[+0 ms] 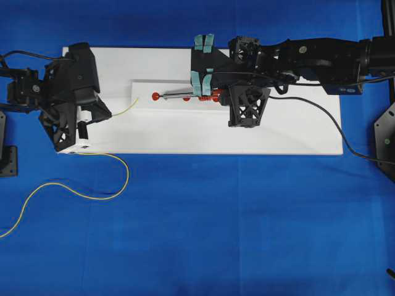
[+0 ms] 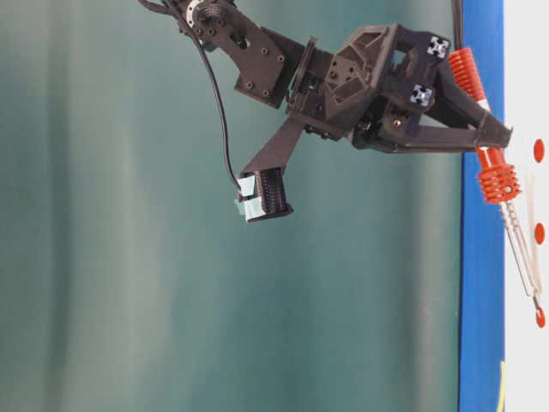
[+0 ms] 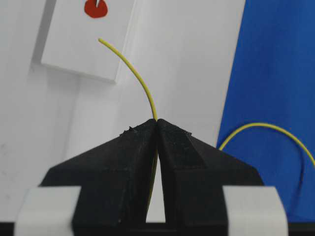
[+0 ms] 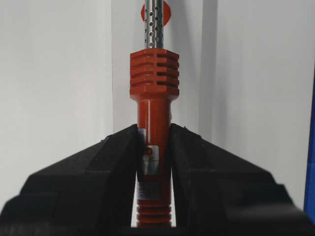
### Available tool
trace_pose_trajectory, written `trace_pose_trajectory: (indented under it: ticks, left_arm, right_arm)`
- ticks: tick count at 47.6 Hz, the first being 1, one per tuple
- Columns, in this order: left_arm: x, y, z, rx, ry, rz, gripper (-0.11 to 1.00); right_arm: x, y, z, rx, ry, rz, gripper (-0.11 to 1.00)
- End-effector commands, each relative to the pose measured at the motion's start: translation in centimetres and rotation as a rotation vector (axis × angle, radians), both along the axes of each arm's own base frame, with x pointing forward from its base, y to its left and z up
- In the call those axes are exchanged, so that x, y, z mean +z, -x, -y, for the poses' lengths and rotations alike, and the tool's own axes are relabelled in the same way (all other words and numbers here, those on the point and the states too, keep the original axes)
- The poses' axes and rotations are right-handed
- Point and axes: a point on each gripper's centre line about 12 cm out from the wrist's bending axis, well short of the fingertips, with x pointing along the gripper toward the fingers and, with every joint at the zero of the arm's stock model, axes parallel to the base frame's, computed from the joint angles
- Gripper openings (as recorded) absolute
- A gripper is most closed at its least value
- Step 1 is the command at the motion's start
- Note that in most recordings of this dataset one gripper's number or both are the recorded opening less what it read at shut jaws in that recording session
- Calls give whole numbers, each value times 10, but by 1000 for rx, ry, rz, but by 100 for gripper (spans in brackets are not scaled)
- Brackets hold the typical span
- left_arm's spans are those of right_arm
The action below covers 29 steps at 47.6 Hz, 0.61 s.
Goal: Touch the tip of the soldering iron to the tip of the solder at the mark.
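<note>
Overhead exterior view: a flat white rectangular board lies on the blue cloth-covered surface. The left gripper, black, is clamped on the long thin yellow solder wire, whose free end points toward the round red mark but stops short of it. The rest of the wire trails off the board in a loose curve across the blue cloth. The right gripper, also black, grips the slim red-orange soldering iron; its silver shaft lies toward the mark, the tip at or just beside it.

Table-level exterior view: the right gripper is closed on the iron just above its ribbed red collar. The shaft slants down to the board, its tip at a red mark.

Left wrist view: the gripper is shut on the solder, which arcs up-left. Its tip lies near the red mark, apart from it.

Right wrist view: the gripper pinches the iron's red-orange body below the ribbed collar. The perforated silver shaft runs up over a red mark.
</note>
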Motion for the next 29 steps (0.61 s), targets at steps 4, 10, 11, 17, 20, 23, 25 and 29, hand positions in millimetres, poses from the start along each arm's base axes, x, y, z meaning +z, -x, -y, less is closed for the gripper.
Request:
trace_pose_trajectory:
  ticks: [4,10,11,17,20,23,25,29]
  left_arm:
    - [8,-4,0,-2,-5,35,1]
    - [7,-3,0,-1,-4,35,1]
    - [8,-3,0,-1,-4,38,1]
    - [8,-2,0,0,-3,40,1]
    - [8,-2,0,1,-2,41,1]
    - [8,-2,0,0,-3,41,1]
    - [8,-3,0,0,-3,40,1]
    - [8,-2,0,1,-2,41,1]
  right_arm:
    - [17,-6,2,-1,15,53,6]
    - [27,3,2,-7,19,74,6]
    - [30,7,2,-8,20,79,6]
    - [40,21,-1,-10,24,101,6]
    - [40,28,-3,-10,24,100,6]
    - [40,35,-4,-14,21,97,6]
    - [39,41,-6,-19,17,95,6]
    - [39,50,-7,-32,9,92,6]
